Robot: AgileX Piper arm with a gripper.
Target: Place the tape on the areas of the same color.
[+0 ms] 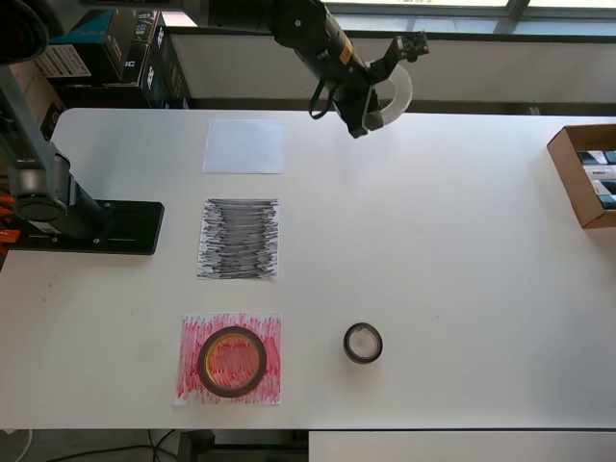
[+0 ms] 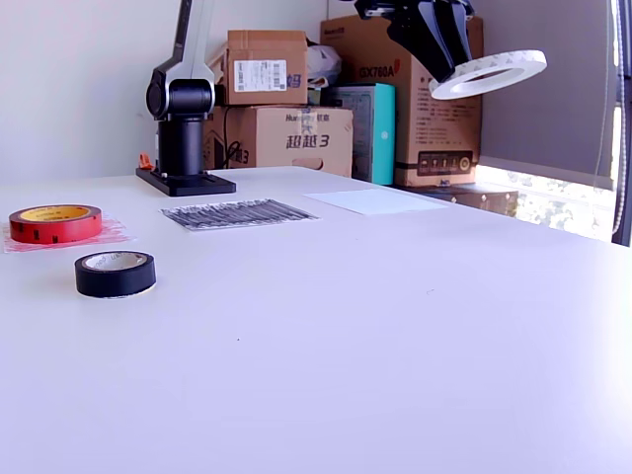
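- The surface (image 1: pixel 462 269) is a smooth, matt white tabletop.
- Three flat rectangular sheets lie on it in a column in the overhead view, well apart from one another: a white sheet (image 1: pixel 243 146) at the top, a black sheet (image 1: pixel 239 239) in the middle covered with dense dark scribble lines, and a red sheet (image 1: pixel 229 358) at the bottom with rough red scribble.
- A red tape (image 1: pixel 232 361), a wide ring with a red outer band and a yellowish inner core, lies flat on the red sheet, within its edges.
- A black tape (image 1: pixel 363 344), a smaller matt ring with a pale core, lies flat on the bare surface to the right of the red sheet in the overhead view, not touching any sheet.
- A white tape (image 2: pixel 489 74), a thin pale ring, is held well above the surface, tilted slightly in the exterior view.
- The tool (image 2: pixel 446 61), dark and glossy, is pinched on the white tape's rim, with the ring jutting out sideways to the exterior view's right.
- In the overhead view the tool and its ring sit beyond the white sheet's top right, near the far edge of the surface.
- A brown cardboard box (image 1: pixel 585 173) stands at the overhead view's right edge.
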